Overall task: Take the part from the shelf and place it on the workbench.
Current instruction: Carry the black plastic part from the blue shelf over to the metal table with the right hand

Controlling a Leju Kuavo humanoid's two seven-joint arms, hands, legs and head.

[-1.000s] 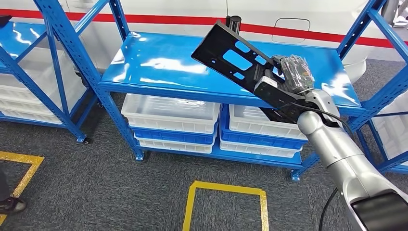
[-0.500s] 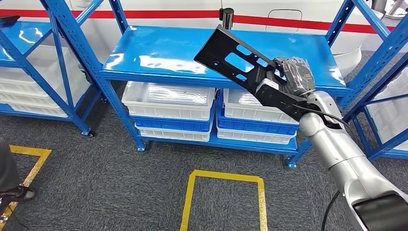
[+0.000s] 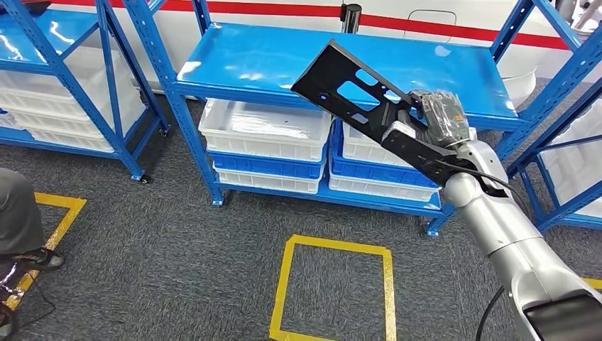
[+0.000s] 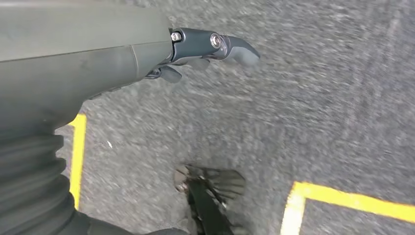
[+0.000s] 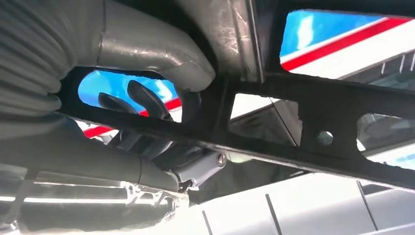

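Part tilted in right hand, fingers through its slot

My right hand grips one end of the black part, a flat plate with slots cut through it. I hold it tilted, its free end raised up and to the left, in the air in front of the blue shelf. My silver arm comes in from the lower right corner. Under the shelf's top board sit stacked white and blue bins. A small dark cylinder stands at the board's far edge. On the grey carpet, a yellow tape square lies below, and a person's leg and shoe show at the left edge
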